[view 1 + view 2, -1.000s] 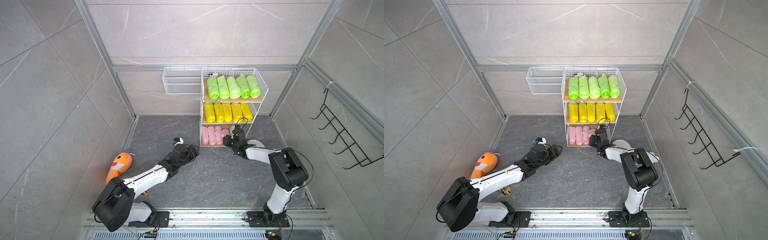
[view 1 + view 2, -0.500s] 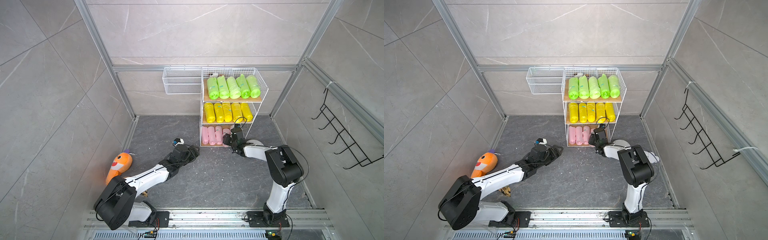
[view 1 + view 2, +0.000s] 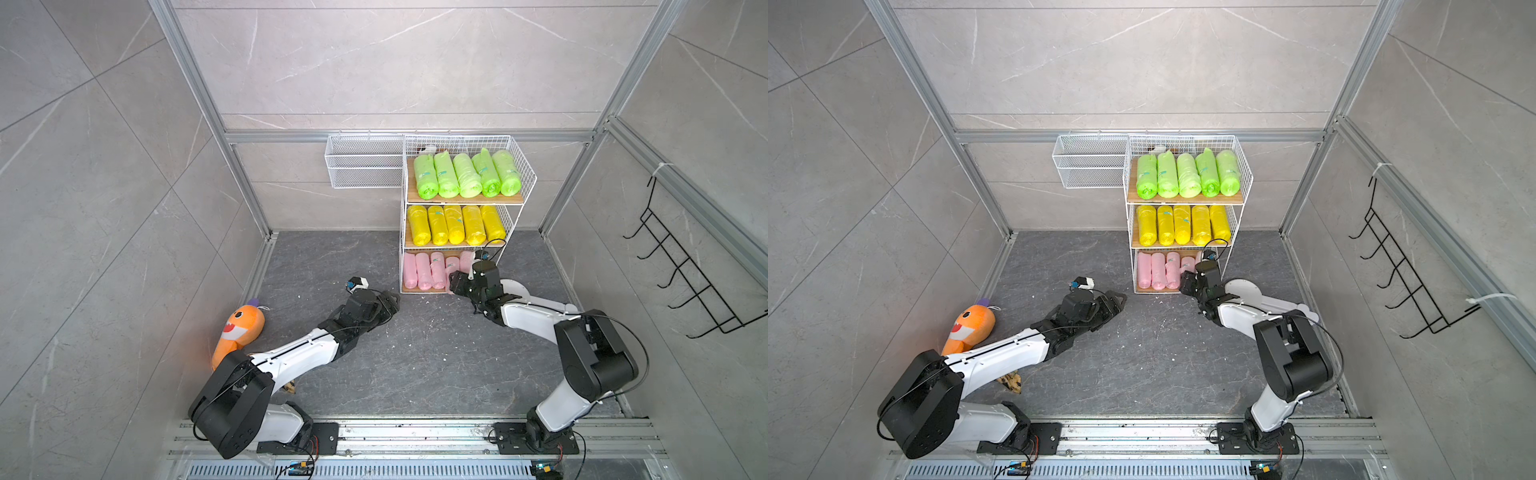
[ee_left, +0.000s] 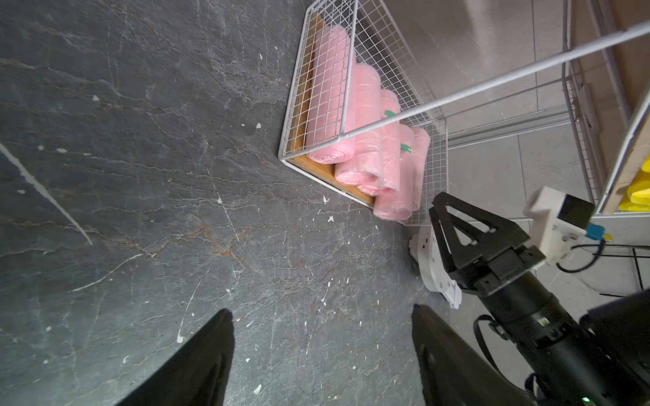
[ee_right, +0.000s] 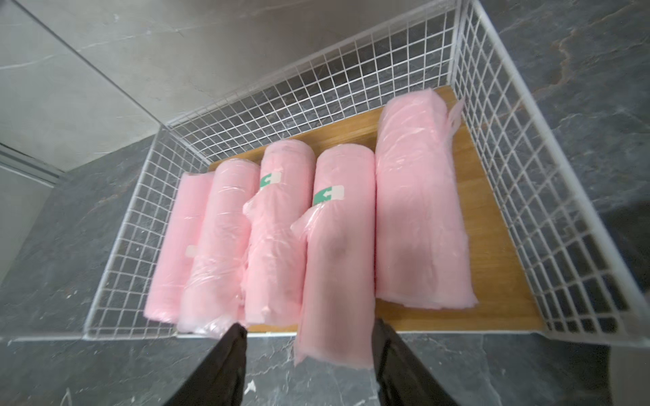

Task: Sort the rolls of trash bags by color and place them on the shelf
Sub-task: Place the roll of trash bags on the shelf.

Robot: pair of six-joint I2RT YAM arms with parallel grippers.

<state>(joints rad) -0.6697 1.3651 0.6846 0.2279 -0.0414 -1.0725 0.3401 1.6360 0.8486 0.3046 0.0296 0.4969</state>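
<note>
The shelf [image 3: 524, 166] [image 3: 1246, 166] stands against the back wall. Green rolls [image 3: 467, 174] fill its top tier, yellow rolls [image 3: 453, 224] the middle, pink rolls [image 3: 424, 270] the bottom. My right gripper [image 3: 455, 286] [image 5: 309, 325] is at the bottom tier's front edge, open. One pink roll [image 5: 337, 253] lies on the board between its fingers and sticks out over the edge, with a gap on one side. My left gripper [image 3: 392, 303] [image 4: 322, 311] hovers low over the floor left of the shelf, open and empty.
An orange plush shark [image 3: 239, 328] lies on the floor at the left wall. A white wire basket [image 3: 361, 166] hangs beside the shelf's top tier. A black hook rack [image 3: 681, 274] is on the right wall. A small brown scrap [image 3: 1013, 380] lies under the left arm.
The right gripper's jaws have spread wider around the pink roll at the bottom tier. The left arm has barely moved.
</note>
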